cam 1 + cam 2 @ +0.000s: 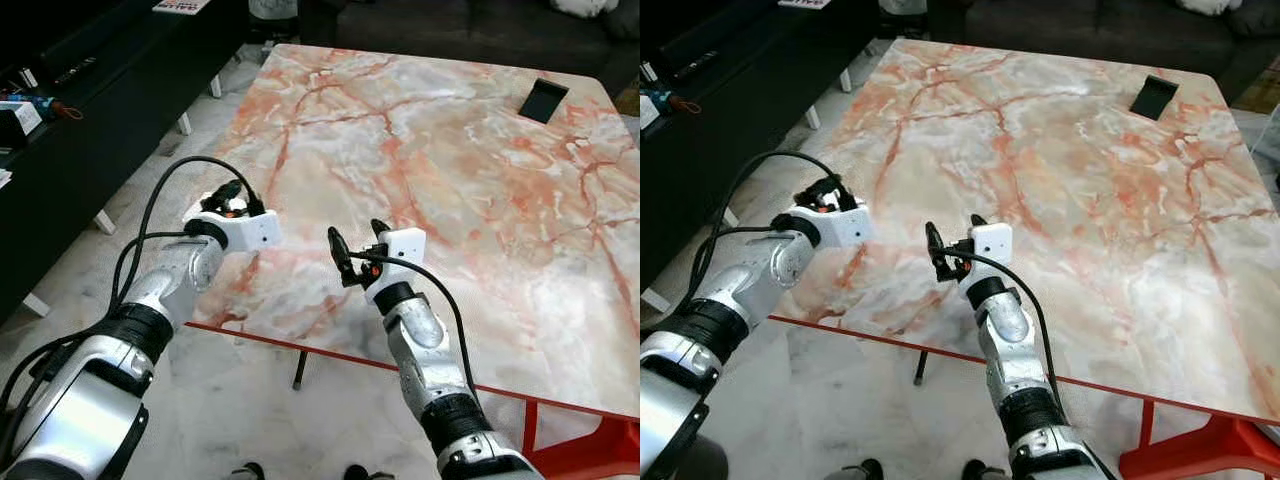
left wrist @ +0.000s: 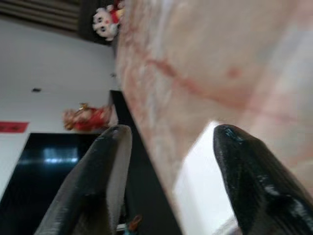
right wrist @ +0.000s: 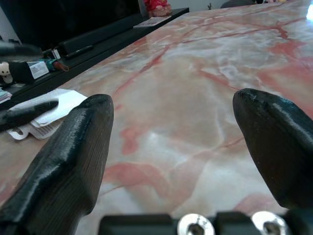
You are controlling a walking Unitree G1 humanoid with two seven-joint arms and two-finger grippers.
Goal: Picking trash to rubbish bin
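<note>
— Trash candidates, counted?
— Two: a white piece of paper by the left gripper, and a small black item (image 1: 543, 100), lying flat near the far right corner of the counter (image 1: 450, 180). Too small to tell what kind of thing.

— Grippers?
— Two. Left gripper (image 1: 232, 195) poised at the counter's near left edge, fingers (image 2: 102, 171) spread apart with marble, dark furniture and the white paper seen between them. Right gripper (image 1: 358, 240) just beside it over the near part of the counter, fingers (image 3: 73, 156) likewise released, clasping nothing. Both well apart from the black item.

— Counter itself?
— One, with a pink-and-white veined marble top on a red frame (image 1: 590, 450). Bare marble all the way from the fingers to the black item.

— Any writing or brands?
— Nothing legible. One white label on a box (image 1: 22, 115) on the low black cabinet (image 1: 90, 130) at the left, print too small to read. Red and white cover of a booklet (image 1: 182, 6) at the cabinet's far end, also unreadable.

— Other things around?
— One white plush toy (image 2: 105, 22) and one red ornament (image 2: 85, 117) in the left wrist view. Dark sofa (image 1: 470, 25) beyond the counter's far edge. Pale marble floor (image 1: 230, 400) below.
</note>
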